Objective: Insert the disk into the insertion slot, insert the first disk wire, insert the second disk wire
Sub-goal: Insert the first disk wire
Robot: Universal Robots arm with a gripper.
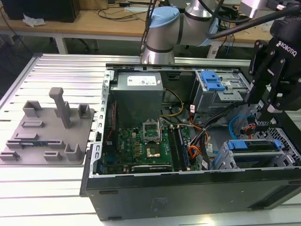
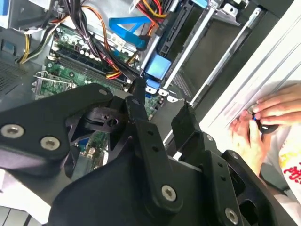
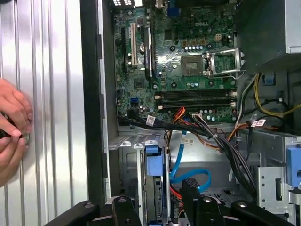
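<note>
Claw (image 1: 261, 104), fingers apart and empty, hangs just above the disk (image 1: 254, 145), which seems already seated in the insertion slot (image 1: 225, 159) directly below it.

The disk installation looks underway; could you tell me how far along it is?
Done: the silver hard drive in its blue plastic carrier sits in the grey perforated metal cage. In hand: nothing; the open gripper hovers over it. Left: the blue flat cable curls beside it, connection unclear.
</note>
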